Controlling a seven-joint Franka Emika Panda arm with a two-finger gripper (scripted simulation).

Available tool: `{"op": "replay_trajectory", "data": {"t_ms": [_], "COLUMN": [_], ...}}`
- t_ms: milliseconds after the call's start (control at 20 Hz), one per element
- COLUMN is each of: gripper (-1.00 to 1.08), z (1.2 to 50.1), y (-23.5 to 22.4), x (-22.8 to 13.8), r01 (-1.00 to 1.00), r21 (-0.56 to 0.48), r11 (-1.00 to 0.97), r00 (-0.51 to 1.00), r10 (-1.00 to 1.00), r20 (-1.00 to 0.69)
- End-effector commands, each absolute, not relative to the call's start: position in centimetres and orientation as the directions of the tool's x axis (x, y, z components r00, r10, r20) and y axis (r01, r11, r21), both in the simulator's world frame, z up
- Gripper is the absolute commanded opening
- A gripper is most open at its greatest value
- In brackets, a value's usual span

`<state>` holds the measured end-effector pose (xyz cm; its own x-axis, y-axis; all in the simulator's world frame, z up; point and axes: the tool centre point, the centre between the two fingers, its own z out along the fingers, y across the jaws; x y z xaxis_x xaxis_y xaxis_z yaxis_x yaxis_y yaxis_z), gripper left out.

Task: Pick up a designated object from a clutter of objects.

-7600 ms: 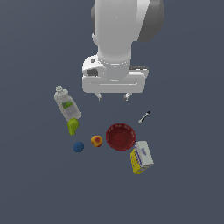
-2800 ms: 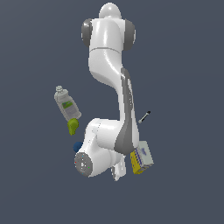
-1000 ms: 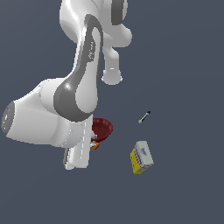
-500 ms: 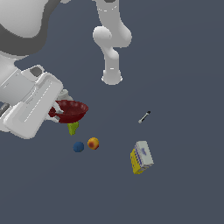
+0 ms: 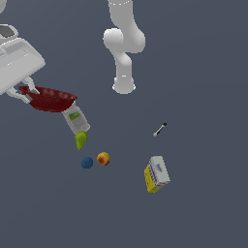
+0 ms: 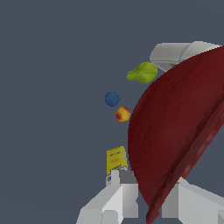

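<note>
Gripper (image 5: 27, 92) of mine is clamped on the rim of the dark red bowl (image 5: 50, 99), up at the exterior view's left, well above the gray floor (image 5: 203, 203). In that view one finger (image 5: 32, 86) sits on the rim's near-left edge, and the bowl hangs out from it toward the exterior view's right. Its opening faces up and its rounded underside faces down; the rim runs nearly level, dipping a little away from my fingers. Being round, it has no real long axis; what I see is a wide, shallow ellipse stretched side to side.

From the wrist view the bowl (image 6: 179, 131) fills much of the frame's right half, its smooth outer wall turned to the camera, and the rim edge slots between my two pale fingers (image 6: 114, 199), one each side of it.

Down below, partly behind the bowl in the exterior view, lies the white bottle (image 5: 75, 120) with its green label, and just beside its lower end the green pear-like fruit (image 5: 80, 140). Near those, the blue ball (image 5: 86, 162) and the orange ball (image 5: 103, 158) sit just beside each other. Well apart, toward the exterior view's right, rests the yellow-white box (image 5: 156, 174), and above it the small dark-tipped marker (image 5: 160, 130), lying on a slant. My arm's white base (image 5: 123, 85) stands behind them all.
</note>
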<state>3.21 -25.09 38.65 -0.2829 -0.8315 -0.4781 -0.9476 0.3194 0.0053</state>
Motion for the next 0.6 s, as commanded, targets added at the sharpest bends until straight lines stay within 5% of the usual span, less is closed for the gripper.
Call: {"op": "replay_trajectory", "data": {"t_ms": [0, 550], "gripper": [-1.00, -1.00], "z": [40.0, 40.5], "y": [-26.0, -26.4], "x": [2.5, 2.2], "r01": [-0.942, -0.940], "r21": [-0.012, -0.017], "r11": [0.335, 0.341], "r00": [-0.289, -0.292], "r10": [-0.829, -0.828], "r20": [-0.479, -0.479]}}
